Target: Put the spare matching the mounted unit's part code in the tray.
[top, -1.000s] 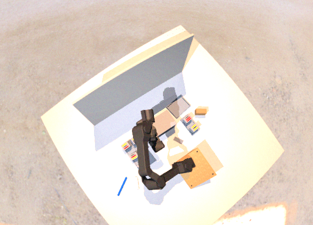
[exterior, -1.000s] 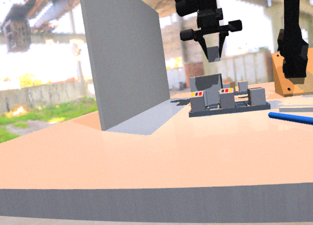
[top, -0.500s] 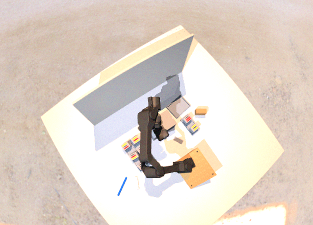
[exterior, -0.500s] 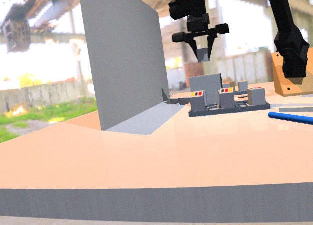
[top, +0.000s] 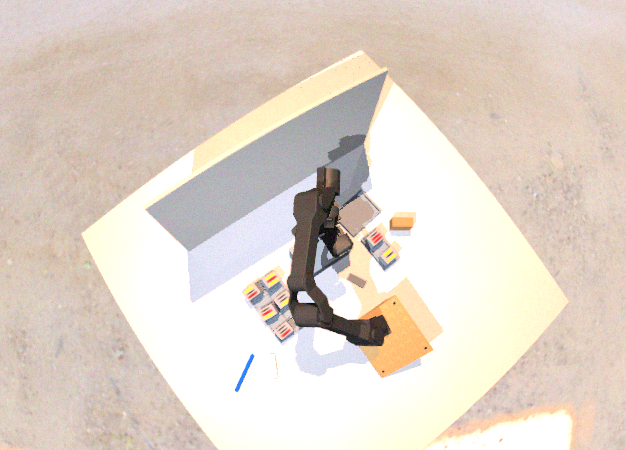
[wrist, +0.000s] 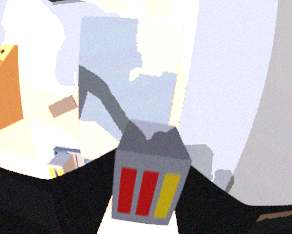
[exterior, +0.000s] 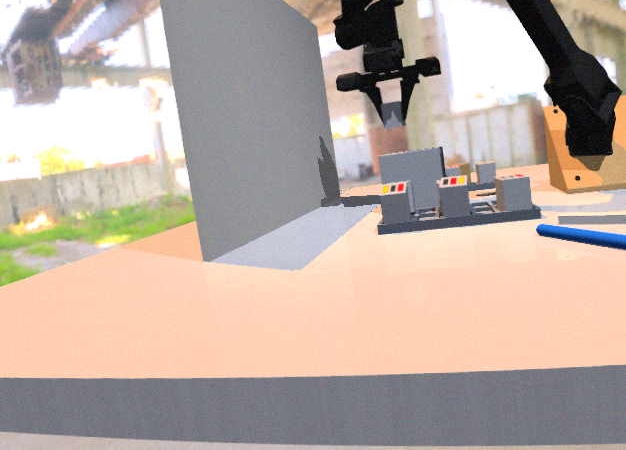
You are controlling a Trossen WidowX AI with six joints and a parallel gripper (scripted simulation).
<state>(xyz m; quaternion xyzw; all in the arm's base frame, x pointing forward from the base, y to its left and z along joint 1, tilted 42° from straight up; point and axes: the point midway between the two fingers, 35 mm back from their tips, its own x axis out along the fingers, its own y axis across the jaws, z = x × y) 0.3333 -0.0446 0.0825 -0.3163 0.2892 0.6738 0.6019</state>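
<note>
My gripper [exterior: 391, 115] [wrist: 148, 156] [top: 337, 243] is shut on a grey spare [exterior: 391, 112] [wrist: 148, 188] whose label has two red stripes and one yellow stripe. It holds the spare high above the table, next to the grey-rimmed tray [top: 359, 215], which has nothing in it. A rack [exterior: 455, 221] with several striped spares [top: 268, 311] [exterior: 453, 195] stands to the left of the arm's base. A tall grey unit [exterior: 409, 169] stands behind the rack, partly hidden under the arm in the top view.
A large grey wall panel [top: 262, 172] [exterior: 247, 116] stands upright behind. Two more striped units [top: 381, 245] sit near the tray, beside a small orange block [top: 403, 220] and a small brown block [top: 356, 280] [wrist: 62, 105]. An orange base plate [top: 404, 344] [exterior: 561, 152] carries the arm. A blue pen [top: 244, 372] [exterior: 581, 235] lies in front.
</note>
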